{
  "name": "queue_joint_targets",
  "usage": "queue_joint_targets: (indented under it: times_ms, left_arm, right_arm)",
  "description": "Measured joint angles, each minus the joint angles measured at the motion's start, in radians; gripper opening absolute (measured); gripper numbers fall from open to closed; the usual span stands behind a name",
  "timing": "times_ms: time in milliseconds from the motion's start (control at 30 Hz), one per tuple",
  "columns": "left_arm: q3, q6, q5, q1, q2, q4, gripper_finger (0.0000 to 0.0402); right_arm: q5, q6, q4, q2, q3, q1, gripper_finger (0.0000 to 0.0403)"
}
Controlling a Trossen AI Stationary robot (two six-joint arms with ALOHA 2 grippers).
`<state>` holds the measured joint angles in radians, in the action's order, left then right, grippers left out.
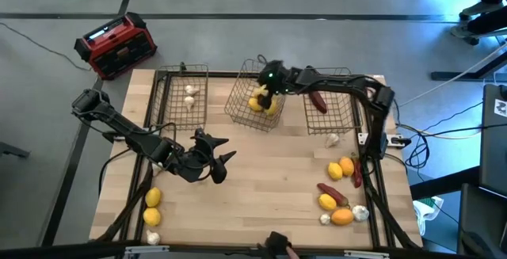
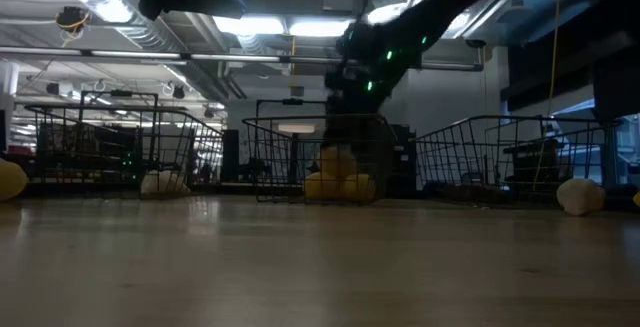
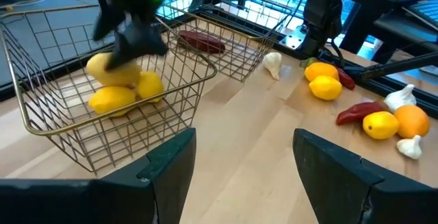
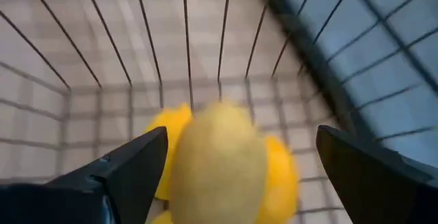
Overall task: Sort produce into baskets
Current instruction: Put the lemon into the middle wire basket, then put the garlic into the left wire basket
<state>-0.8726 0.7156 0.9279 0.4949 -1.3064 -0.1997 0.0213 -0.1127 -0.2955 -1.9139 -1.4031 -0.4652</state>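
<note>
Yellow oval lemon below spread fingers of right gripper, on other lemons in middle dark wire basket. Left gripper over worktop, fingers open.

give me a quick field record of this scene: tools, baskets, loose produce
right tool: open, over middle basket, empty
left tool: open, above the table, empty
left basket: white bulbs
middle basket: lemons
right basket: red piece
loose: mixed pieces near both front corners
</note>
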Motion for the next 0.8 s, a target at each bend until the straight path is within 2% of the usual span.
queue_joint_targets:
  times_ms: [367, 600, 800]
  left_arm:
    - [0.0, -0.015, 0.0, 0.0, 0.0, -0.002, 0.0241]
    - [0.0, -0.075, -0.001, -0.002, 0.0, -0.024, 0.0241]
    - [0.0, -0.102, -0.002, -0.005, 0.0, -0.023, 0.0241]
  right_arm:
    - [-0.025, 0.003, -0.081, 0.274, -0.003, 0.065, 0.0371]
    - [-0.031, 0.045, -0.2, 0.388, 0.018, 0.212, 0.0372]
    - [-0.027, 0.079, -0.127, 0.408, 0.122, 0.386, 0.0372]
